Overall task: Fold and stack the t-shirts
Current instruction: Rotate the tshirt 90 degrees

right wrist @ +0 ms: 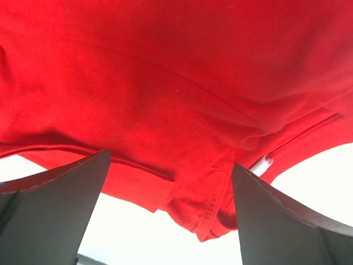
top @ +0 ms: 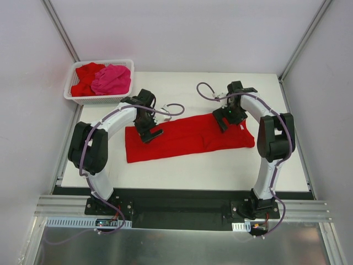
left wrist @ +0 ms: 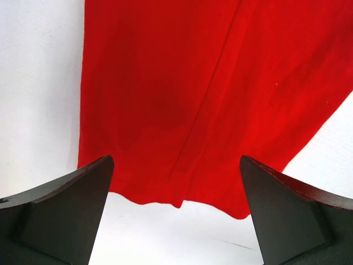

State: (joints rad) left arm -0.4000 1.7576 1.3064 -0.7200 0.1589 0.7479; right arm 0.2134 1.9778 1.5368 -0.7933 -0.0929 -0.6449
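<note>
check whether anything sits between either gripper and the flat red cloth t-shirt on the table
Nothing visible does. The left gripper and right gripper hang open over the red cloth t-shirt, one at each end. The white plastic lattice basket stands off at the far left corner.

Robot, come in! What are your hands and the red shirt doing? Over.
Left gripper open, right gripper open, both above red t-shirt. Shirt flat on table. Nothing blocking.

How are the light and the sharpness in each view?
Top external: even light, sharp, hardly any shadow on the red t-shirt. Left wrist: cloth fairly sharp, the end effector fingers dark and soft-edged. Right wrist: the table blown out to white behind the cloth.
</note>
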